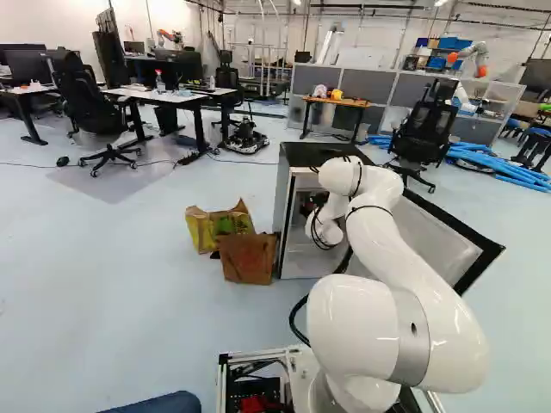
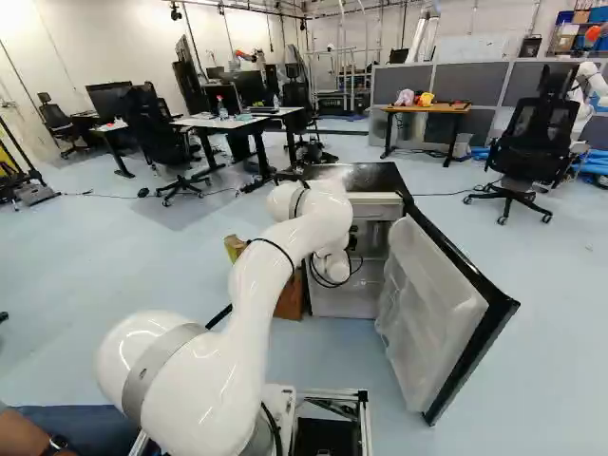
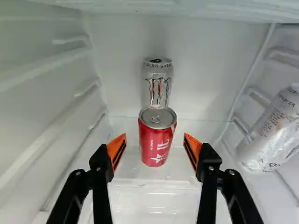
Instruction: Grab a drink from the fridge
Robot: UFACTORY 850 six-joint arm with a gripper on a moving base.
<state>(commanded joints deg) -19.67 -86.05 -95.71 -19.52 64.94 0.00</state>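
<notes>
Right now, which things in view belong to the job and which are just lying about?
Job:
- gripper, open
- fridge, door open
- red can, likely pick
- pale can behind it and pale can by the side wall, possible picks

Lying about:
- brown bag
- yellow bag
- blue tubes

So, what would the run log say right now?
Fridge door: open | Fingers: open, inside fridge | Red can: upright, ahead, ungripped | Silver can: behind red one | Second silver can: off to one side
</notes>
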